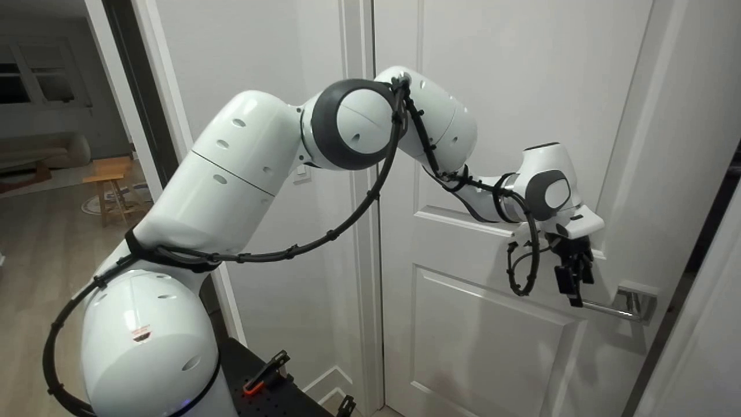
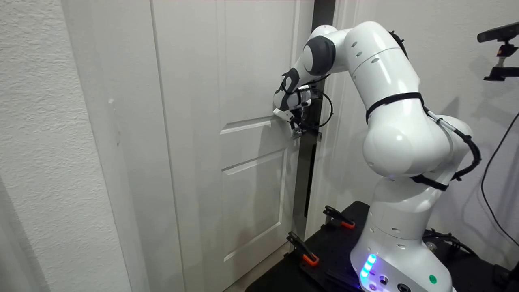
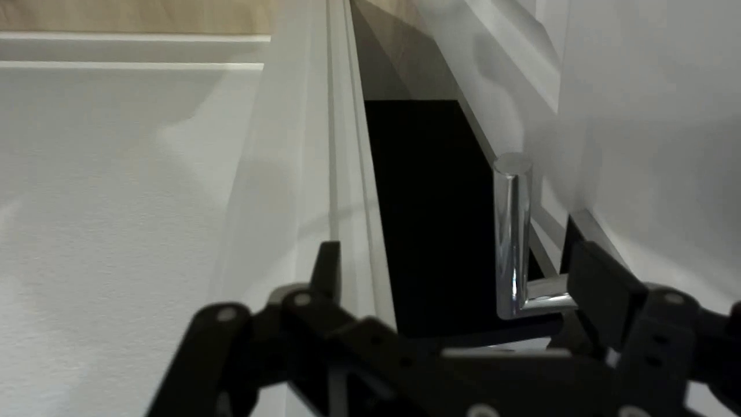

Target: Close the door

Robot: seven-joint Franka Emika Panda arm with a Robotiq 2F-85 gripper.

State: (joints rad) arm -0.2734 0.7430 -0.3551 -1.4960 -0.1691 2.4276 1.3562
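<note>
A tall white door [image 2: 243, 140] stands upright directly in front of the white robot arm [image 1: 231, 156], its long axis vertical and the face with the handle turned toward the arm; in both exterior views it sits slightly ajar. Its surface is plain and pale, with recessed rectangular panels [image 2: 254, 202] set one above another and edged by shallow bevels. Near the edge on the gap side, a shiny silver lever handle [image 3: 512, 231] is mounted on a square plate [image 1: 647, 307]; the lever lies roughly level, its free end pointing inward across the door. The dark gripper [image 3: 457, 255] hangs at the handle, pointing down and unclenched: in the wrist view its fingers [image 3: 327, 266] are spread wide, with the lever seen between them, nearer the right-hand one. Whether that finger touches the handle cannot be told. A dark gap [image 3: 434, 202] runs along the door's handle-side edge, separating it from the white frame strip [image 3: 304, 145]; in the wrist view, room shows between lever and frame. Below, a narrow strip of floor [image 2: 264, 268] lies between the door and the black table [image 2: 284, 271] under the arm.
</note>
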